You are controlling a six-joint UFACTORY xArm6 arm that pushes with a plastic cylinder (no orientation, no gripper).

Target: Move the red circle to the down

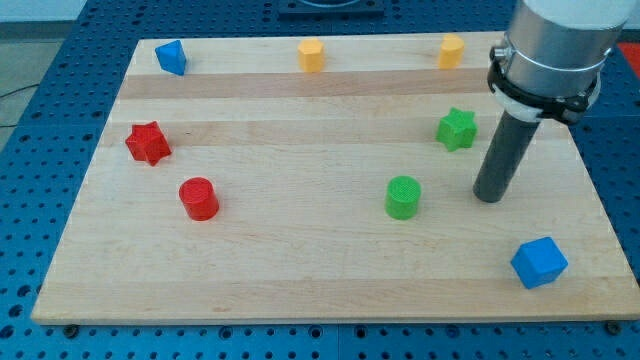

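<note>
The end effector is a straight dark rod with nothing to spread or pinch; its tip (489,198) rests on the pale wooden worktop (300,270) at the view's right, just right of the green plastic cylinder (403,197) and below the green plastic star (457,129). The red plastic circle block (199,198) stands well apart from it, at the view's left, below and right of the red plastic star (148,143). The red circle looks light, rigid and smooth-sided, so it should slide easily but may roll off a glancing push. Contact belongs at the middle of its upper edge, driving straight toward the view's bottom.
</note>
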